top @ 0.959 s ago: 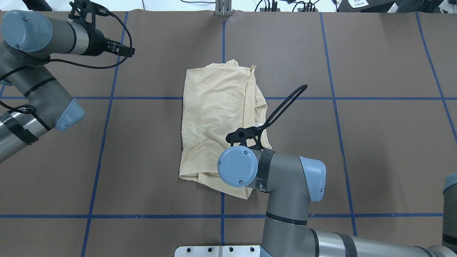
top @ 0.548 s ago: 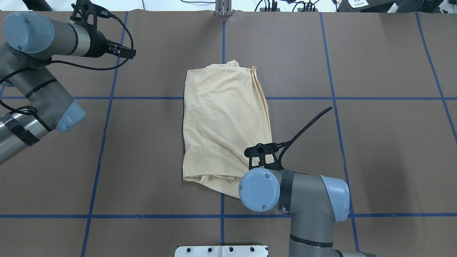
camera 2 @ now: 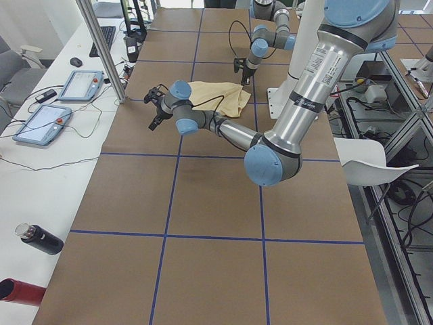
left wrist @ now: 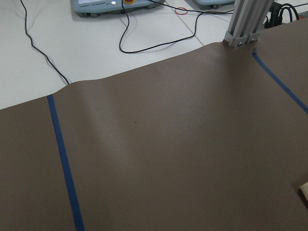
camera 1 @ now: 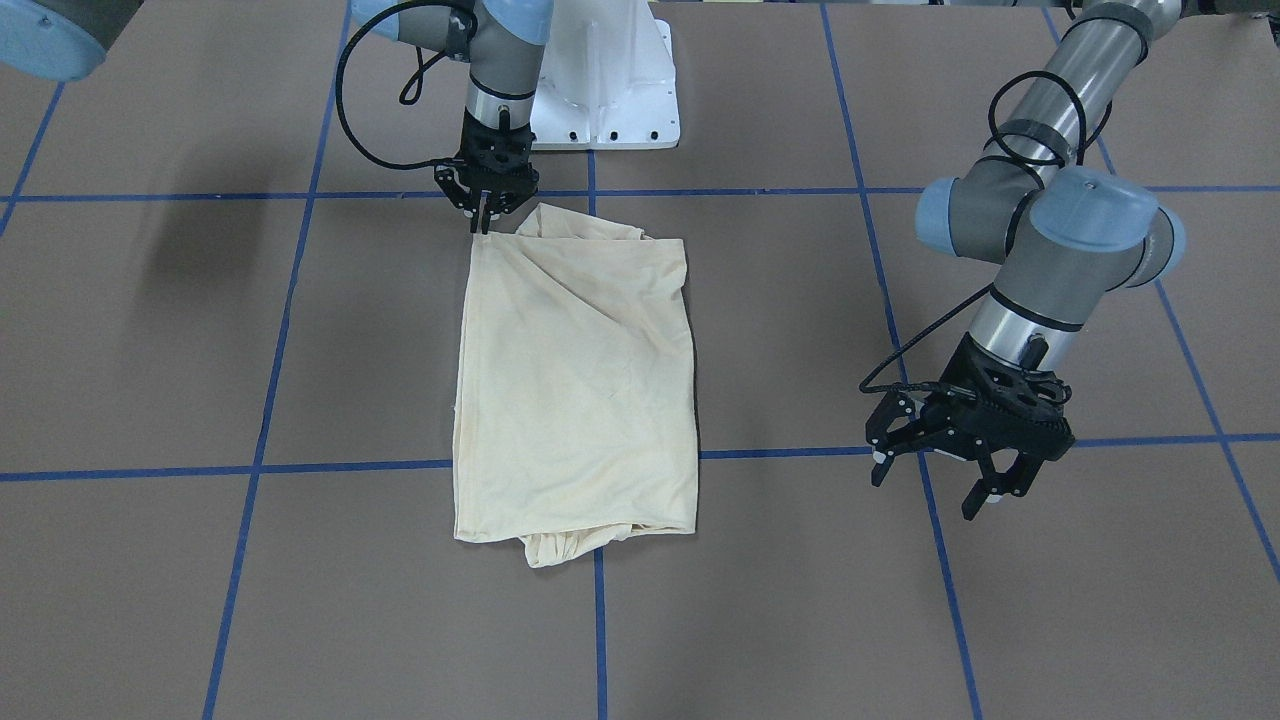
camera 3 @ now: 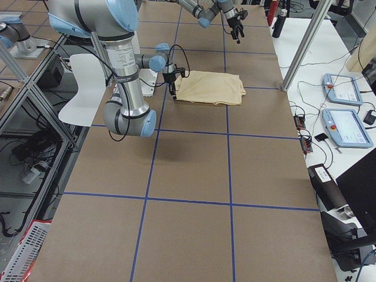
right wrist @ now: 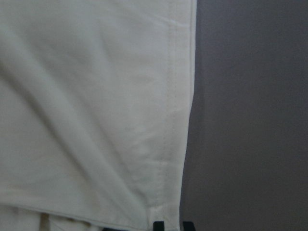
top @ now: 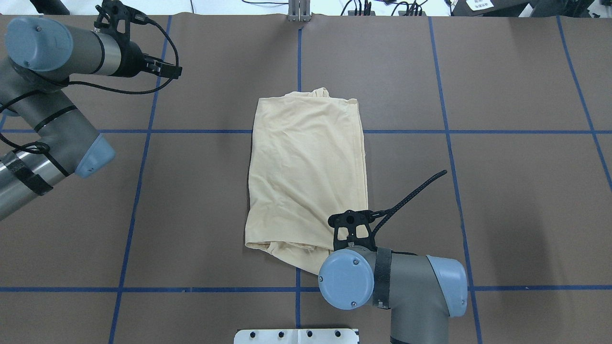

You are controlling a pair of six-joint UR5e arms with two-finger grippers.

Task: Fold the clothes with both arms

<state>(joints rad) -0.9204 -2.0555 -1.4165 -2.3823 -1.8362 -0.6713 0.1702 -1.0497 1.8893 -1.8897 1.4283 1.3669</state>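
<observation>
Desk (top: 478,215): brown matte paper with blue tape grid. Right arm (top: 411,286) blocks its own gripper overhead, so I get it from front and side views. Shirt (top: 306,177): thin cream fabric, folded into tall rectangle mid-desk, diagonal creases, bunched layers poking out both short ends. Right gripper (camera 1: 484,222): fingers pressed together, pinching shirt's base-side corner. Its wrist view shows stitched hem, fingertips cut off by frame. Left gripper (camera 1: 930,492): fingers spread, holding nothing, well apart from shirt.

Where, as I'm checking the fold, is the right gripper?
In the front-facing view the right gripper is upper left, near the white pedestal, its tips at the corner of the T-shirt nearest the robot.
</observation>
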